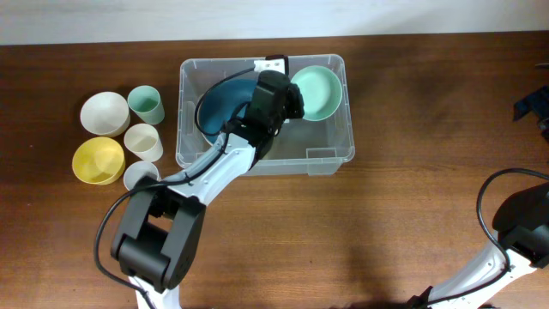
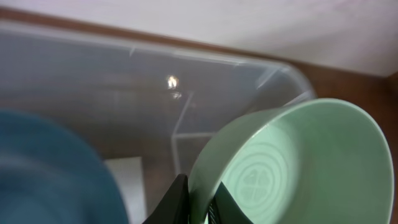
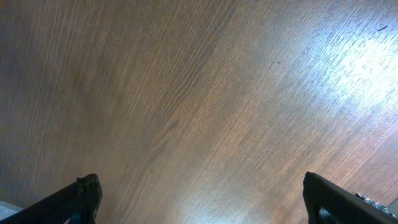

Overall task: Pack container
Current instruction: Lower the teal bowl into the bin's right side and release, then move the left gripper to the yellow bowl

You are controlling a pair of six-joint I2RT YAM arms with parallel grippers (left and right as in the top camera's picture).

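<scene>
The container (image 1: 330, 156) is a large clear plastic bin at the table's middle back. It holds a dark blue bowl (image 1: 225, 101) on the left and a mint green bowl (image 1: 319, 92) on the right. My left gripper (image 1: 287, 94) reaches into the bin and is shut on the mint bowl's rim (image 2: 199, 202); the bowl (image 2: 298, 168) is tilted, and the blue bowl (image 2: 50, 174) is at the left. My right gripper (image 3: 199, 199) is open and empty over bare wood; its arm (image 1: 523, 223) is at the right edge.
Left of the bin stand a white bowl (image 1: 105, 113), a yellow bowl (image 1: 97, 160), a mint cup (image 1: 147, 105), a cream cup (image 1: 143, 142) and a pale grey cup (image 1: 140, 177). A dark object (image 1: 536, 107) sits at the right edge.
</scene>
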